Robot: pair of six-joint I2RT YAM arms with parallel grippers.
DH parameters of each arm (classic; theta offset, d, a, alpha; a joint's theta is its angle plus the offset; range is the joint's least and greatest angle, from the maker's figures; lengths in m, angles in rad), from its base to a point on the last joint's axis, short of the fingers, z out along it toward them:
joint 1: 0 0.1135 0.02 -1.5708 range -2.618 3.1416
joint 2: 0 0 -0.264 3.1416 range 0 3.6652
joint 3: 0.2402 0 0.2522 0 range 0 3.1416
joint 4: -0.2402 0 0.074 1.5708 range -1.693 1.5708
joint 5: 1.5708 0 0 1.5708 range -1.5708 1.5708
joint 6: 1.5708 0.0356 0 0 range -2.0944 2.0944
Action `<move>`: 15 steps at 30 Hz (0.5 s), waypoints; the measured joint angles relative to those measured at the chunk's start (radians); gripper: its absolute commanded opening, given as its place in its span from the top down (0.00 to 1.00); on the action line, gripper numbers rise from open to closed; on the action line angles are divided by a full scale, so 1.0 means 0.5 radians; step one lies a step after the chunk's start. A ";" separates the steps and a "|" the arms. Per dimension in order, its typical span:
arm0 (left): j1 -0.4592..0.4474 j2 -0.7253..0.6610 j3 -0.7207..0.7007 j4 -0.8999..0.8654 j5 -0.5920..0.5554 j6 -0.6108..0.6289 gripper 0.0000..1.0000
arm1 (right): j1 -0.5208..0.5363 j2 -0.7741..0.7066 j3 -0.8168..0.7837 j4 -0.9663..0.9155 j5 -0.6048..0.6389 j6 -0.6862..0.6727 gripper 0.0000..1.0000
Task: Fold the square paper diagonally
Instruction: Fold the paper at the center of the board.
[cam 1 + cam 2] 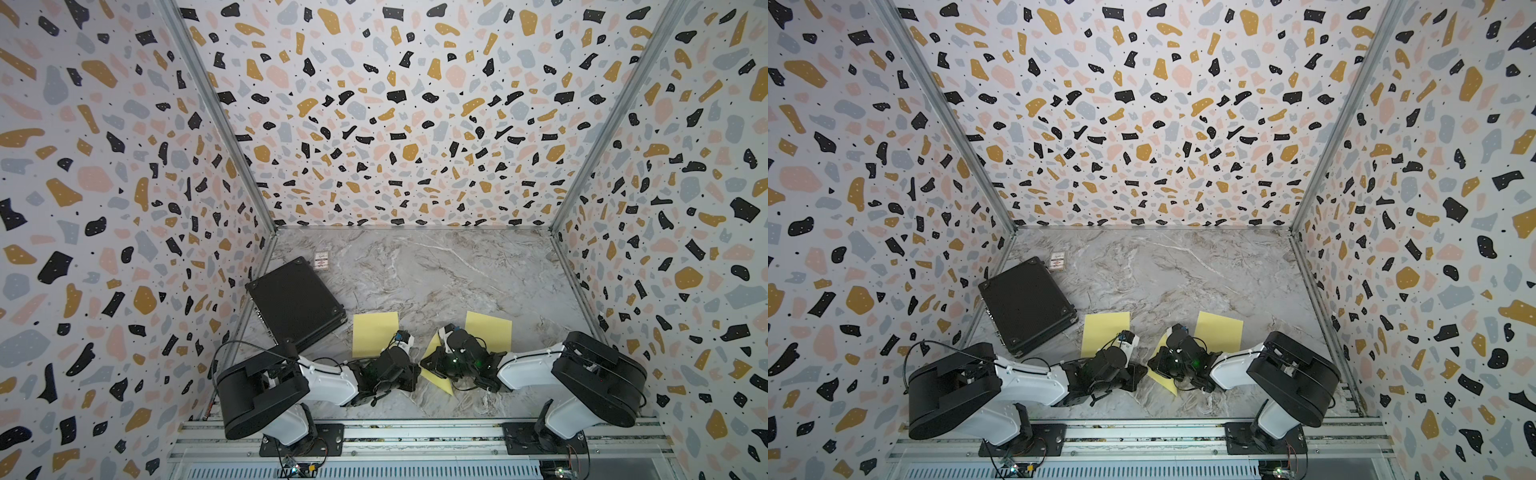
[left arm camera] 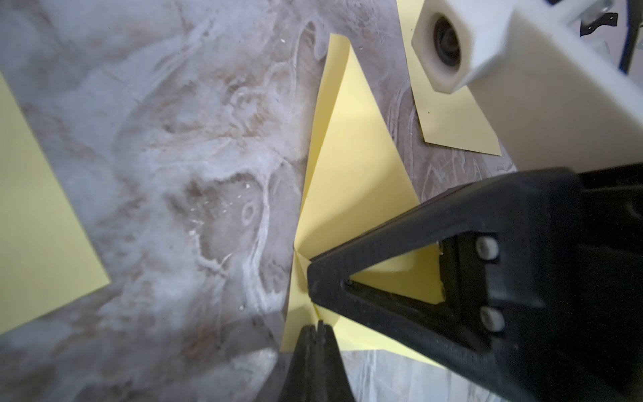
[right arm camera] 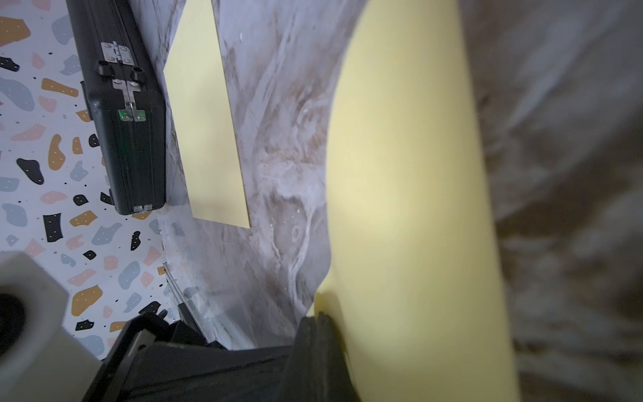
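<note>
The square paper (image 1: 438,380) is pale yellow and lies partly lifted between my two arms near the table's front edge, seen in both top views (image 1: 1168,384). In the left wrist view one flap (image 2: 351,167) rises in a sharp crease. My left gripper (image 2: 318,327) is shut, and the paper's edge runs into its tips. My right gripper (image 3: 320,318) is also shut, and the sheet (image 3: 410,209) curves up beside its fingers. The two grippers meet almost tip to tip (image 1: 419,368). Their bodies hide most of the paper from above.
Two more yellow sheets lie flat, one at the left (image 1: 374,334) and one at the right (image 1: 490,332). A black case (image 1: 295,303) sits by the left wall with a small card pack (image 1: 322,262) behind it. Patterned walls enclose the marble table (image 1: 436,270).
</note>
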 measured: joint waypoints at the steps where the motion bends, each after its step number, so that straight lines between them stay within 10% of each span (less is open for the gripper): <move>1: 0.000 0.002 0.000 0.000 0.000 -0.001 1.00 | 0.000 0.001 -0.005 0.010 0.000 0.008 1.00; 15: 0.000 -0.053 -0.019 -0.037 0.015 -0.096 1.00 | 0.001 -0.020 -0.001 -0.051 0.008 -0.007 1.00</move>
